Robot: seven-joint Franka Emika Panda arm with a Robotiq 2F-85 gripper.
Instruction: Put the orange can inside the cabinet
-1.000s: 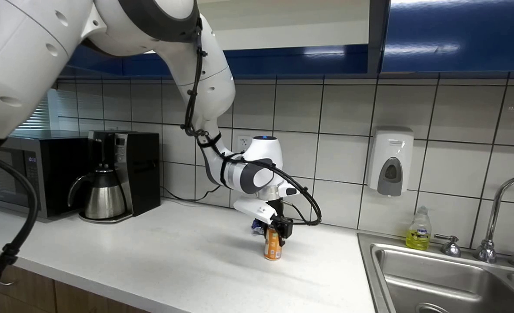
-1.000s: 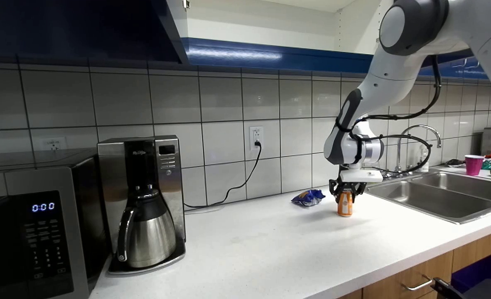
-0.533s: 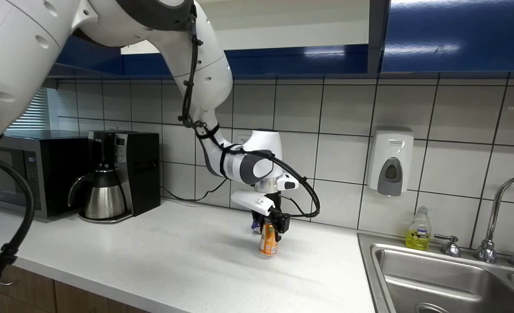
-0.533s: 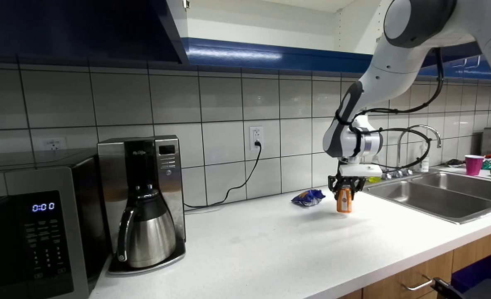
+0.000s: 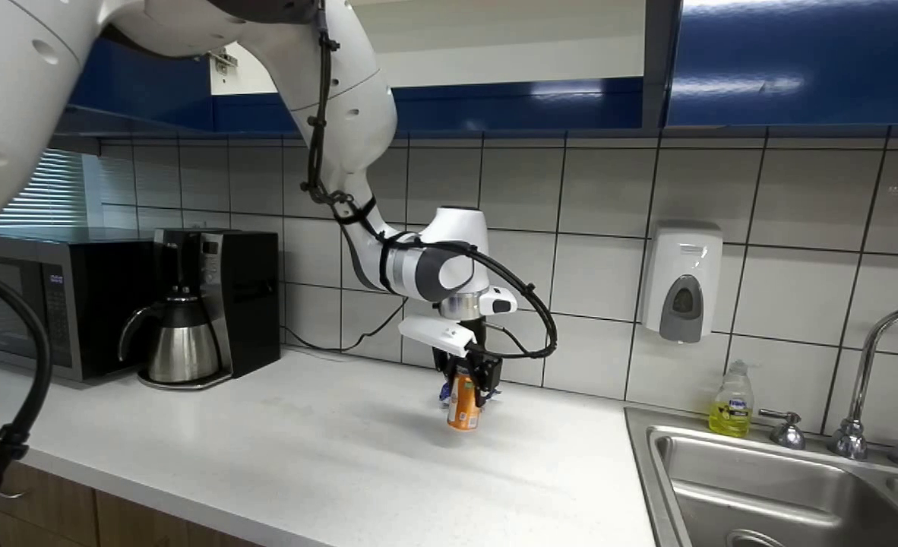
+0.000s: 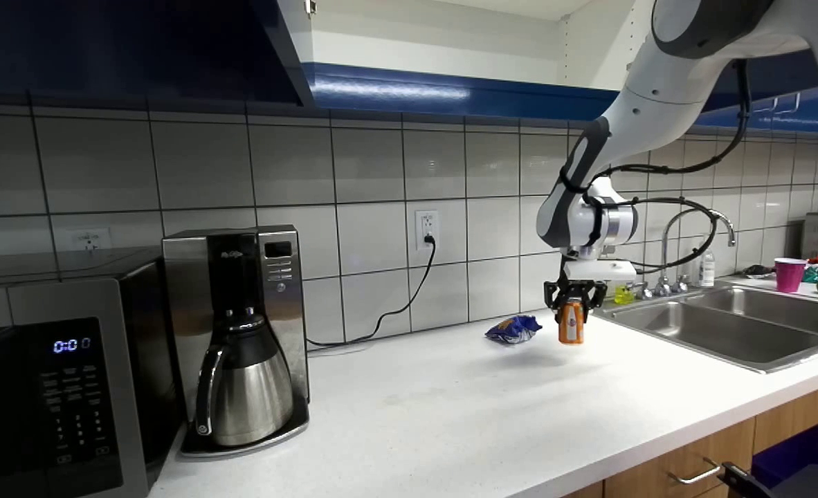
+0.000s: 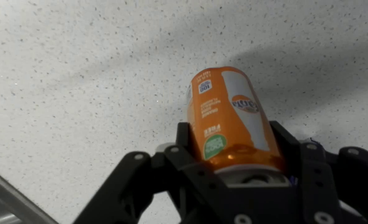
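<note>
The gripper (image 6: pixel 571 317) grasps the orange can (image 7: pixel 227 115) — its fingers (image 7: pixel 183 133) bear on opposite sides of the can's upper half. In the wrist view, the can occupies the middle and lower middle of the frame, silvery top toward the bottom edge. In both exterior views, the can hangs nearly upright, just above the counter (image 6: pixel 395 429). A crumpled blue wrapper (image 6: pixel 513 330) lies near it, to its left in an exterior view. The cabinet (image 6: pixel 450 93) (pale interior exposed) spans the upper part of that frame — the can is outside and below it. A coffee maker (image 6: pixel 282 283) stands at the left, just beside the microwave (image 6: pixel 71 387). The sink (image 5: pixel 656 486) occupies the lower right corner in an exterior view.
</note>
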